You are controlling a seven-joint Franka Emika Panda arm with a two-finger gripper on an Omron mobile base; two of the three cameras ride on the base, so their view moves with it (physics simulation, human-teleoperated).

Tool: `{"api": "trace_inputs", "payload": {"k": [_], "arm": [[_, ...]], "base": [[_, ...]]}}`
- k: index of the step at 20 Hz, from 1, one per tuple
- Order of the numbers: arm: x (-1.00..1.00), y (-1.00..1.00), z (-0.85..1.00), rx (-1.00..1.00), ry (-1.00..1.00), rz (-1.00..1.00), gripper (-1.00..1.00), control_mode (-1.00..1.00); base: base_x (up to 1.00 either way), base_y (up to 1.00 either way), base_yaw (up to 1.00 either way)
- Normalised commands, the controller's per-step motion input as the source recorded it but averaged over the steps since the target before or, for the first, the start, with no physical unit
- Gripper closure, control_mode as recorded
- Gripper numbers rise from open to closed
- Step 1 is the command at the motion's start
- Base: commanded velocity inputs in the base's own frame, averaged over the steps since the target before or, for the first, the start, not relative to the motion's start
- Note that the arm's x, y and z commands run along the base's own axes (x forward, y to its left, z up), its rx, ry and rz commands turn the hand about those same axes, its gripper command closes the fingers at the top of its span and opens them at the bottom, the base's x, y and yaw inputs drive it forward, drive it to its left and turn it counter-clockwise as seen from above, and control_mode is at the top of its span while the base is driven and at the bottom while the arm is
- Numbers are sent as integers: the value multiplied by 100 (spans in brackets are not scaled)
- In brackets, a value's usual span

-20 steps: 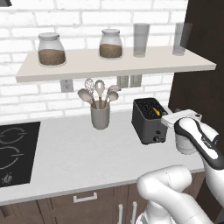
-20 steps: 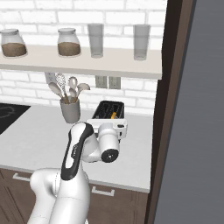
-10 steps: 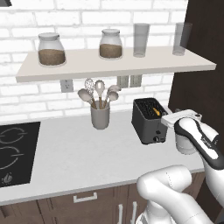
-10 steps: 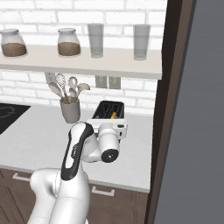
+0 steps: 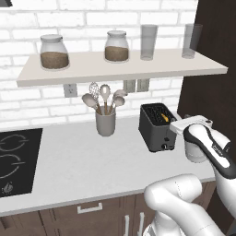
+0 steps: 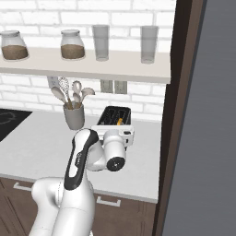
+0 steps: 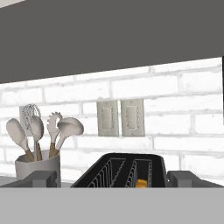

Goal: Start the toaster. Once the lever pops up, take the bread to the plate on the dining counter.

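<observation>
The black toaster (image 5: 156,126) stands on the white kitchen counter (image 5: 69,166) next to the dark cabinet wall. A yellowish corner of the bread (image 5: 165,118) shows in its right slot, also seen as bread (image 7: 141,183) in the hand view and bread (image 6: 120,122) from the right. My gripper (image 7: 113,180) is level with the toaster's (image 7: 120,173) top, in front of it, facing the brick wall. Its fingertips (image 7: 43,178) stand wide apart, open, with nothing between them. The white hand (image 5: 191,124) sits at the toaster's front right corner. The plate and the dining counter are out of view.
A grey utensil cup (image 5: 105,122) with spoons and a whisk stands left of the toaster. A black cooktop (image 5: 14,159) lies at the far left. A shelf (image 5: 120,67) with jars and glasses hangs overhead. The dark cabinet wall (image 6: 179,115) closes the right side.
</observation>
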Motion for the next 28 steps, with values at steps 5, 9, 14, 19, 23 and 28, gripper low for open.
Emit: {"api": "trace_inputs", "payload": {"k": [5,9,14,19,23,28], "arm": [[0,0,0,0,0,0,-100,-100],[0,0,0,0,0,0,-100,-100],[0,0,0,0,0,0,-100,-100],[0,0,0,0,0,0,-100,-100],[0,0,0,0,0,0,-100,-100],[0,0,0,0,0,0,-100,-100]], "base": [[0,0,0],[0,0,0],[0,0,0],[0,0,0],[0,0,0],[0,0,0]]}}
